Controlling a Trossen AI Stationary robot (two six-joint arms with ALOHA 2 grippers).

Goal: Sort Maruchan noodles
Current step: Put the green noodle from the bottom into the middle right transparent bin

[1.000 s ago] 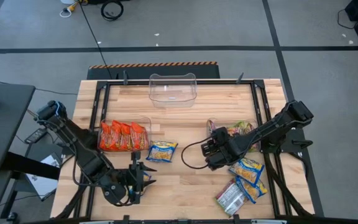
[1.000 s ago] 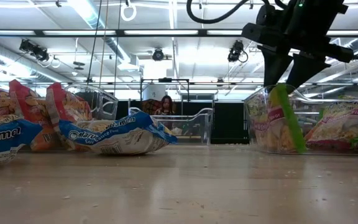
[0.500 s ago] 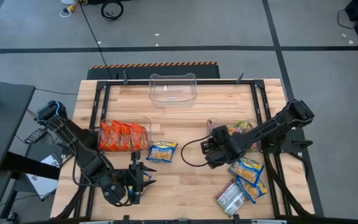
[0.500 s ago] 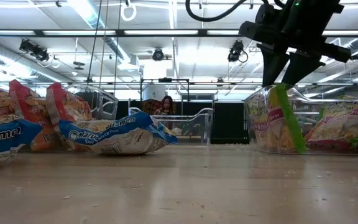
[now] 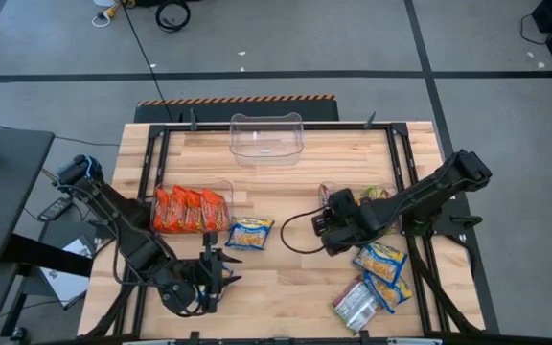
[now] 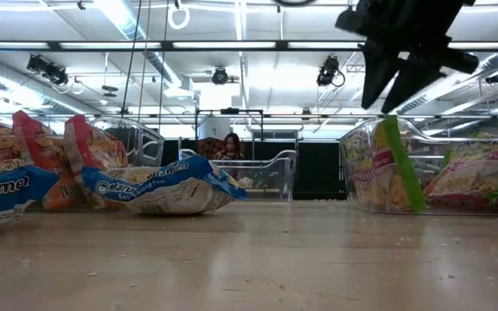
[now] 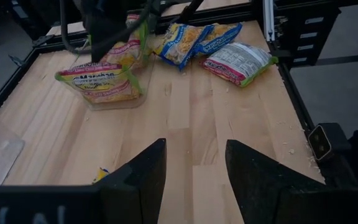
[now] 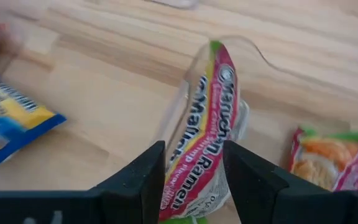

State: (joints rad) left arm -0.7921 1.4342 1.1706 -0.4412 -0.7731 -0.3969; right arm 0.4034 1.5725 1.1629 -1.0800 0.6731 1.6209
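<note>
Right end effector (image 5: 326, 223) released, poised above green-edged noodle packet (image 8: 199, 134) upright in clear bin (image 6: 357, 142).

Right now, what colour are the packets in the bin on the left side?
Orange-red, the row of packets standing in the clear bin; the high view shows it best.

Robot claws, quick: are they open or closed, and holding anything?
Left end effector: open, holding nothing, near the table's front edge.
Right end effector: open, holding nothing, above a green-and-pink noodle packet standing in a clear bin.
</note>
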